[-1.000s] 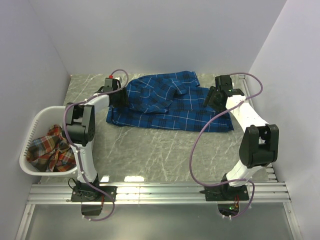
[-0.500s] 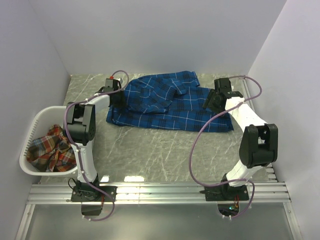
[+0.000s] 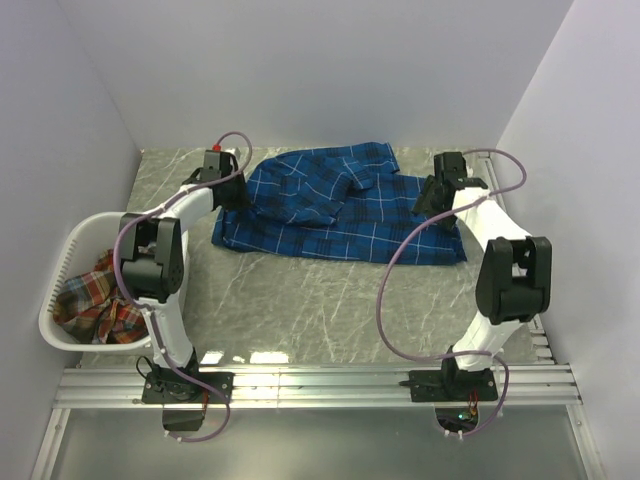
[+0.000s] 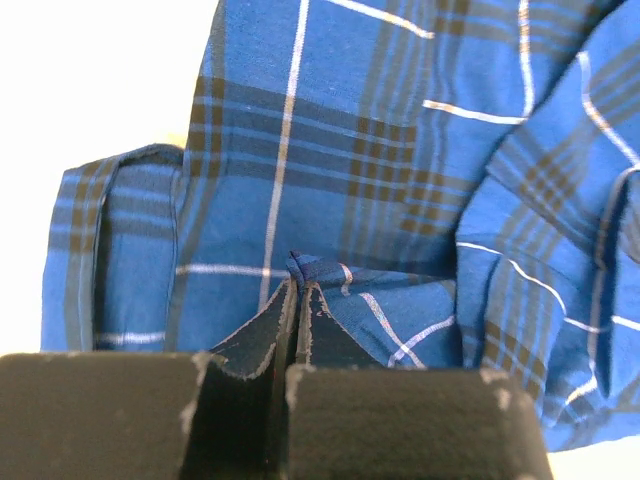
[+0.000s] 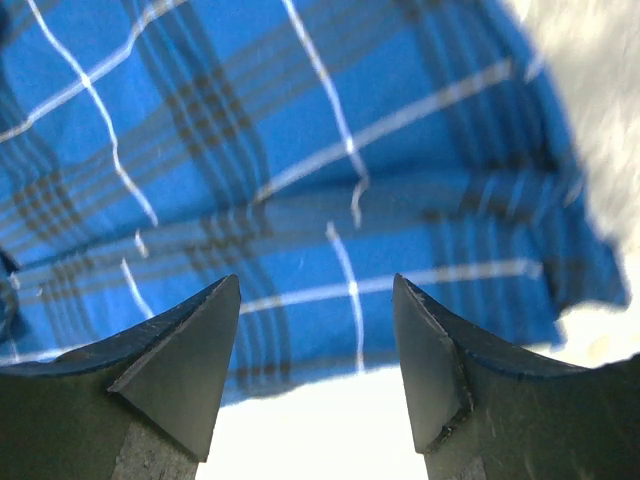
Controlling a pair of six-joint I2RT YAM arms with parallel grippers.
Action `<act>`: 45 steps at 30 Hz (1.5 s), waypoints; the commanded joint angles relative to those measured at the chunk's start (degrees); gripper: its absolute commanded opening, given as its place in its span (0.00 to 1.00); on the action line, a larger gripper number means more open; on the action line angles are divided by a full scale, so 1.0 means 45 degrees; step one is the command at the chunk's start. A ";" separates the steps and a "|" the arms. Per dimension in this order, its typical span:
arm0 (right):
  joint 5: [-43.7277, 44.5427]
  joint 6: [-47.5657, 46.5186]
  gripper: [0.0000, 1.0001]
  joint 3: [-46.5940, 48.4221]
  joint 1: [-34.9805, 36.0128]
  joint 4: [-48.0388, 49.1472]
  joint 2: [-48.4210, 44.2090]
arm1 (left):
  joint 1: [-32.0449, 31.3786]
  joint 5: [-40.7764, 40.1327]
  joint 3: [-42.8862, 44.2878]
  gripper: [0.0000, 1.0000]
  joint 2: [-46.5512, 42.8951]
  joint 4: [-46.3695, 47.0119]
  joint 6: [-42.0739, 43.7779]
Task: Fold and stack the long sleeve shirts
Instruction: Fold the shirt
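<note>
A royal blue plaid long sleeve shirt [image 3: 340, 205] lies spread and partly folded across the back of the table. My left gripper [image 3: 238, 192] sits at the shirt's left edge, shut on a pinch of blue cloth [image 4: 305, 268] that bunches at its fingertips. My right gripper [image 3: 428, 200] hovers open over the shirt's right end, its fingers [image 5: 185, 355] apart above the hem [image 5: 350, 290], holding nothing. A red-orange plaid shirt [image 3: 100, 300] lies crumpled in the basket at the left.
A white plastic laundry basket [image 3: 68, 262] stands at the table's left edge beside the left arm. The marbled grey tabletop [image 3: 300, 300] runs from the shirt to the metal rail at the front. White walls close in on three sides.
My left gripper has closed on the shirt's left edge and its arm has shifted slightly. The right gripper has moved a little toward the shirt's right end, still open.
</note>
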 commanded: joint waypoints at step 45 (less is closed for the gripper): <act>-0.4232 -0.9873 0.00 0.2935 -0.0619 -0.2595 0.2394 | -0.0046 -0.1282 -0.1173 0.00 -0.2117 0.0028 -0.1257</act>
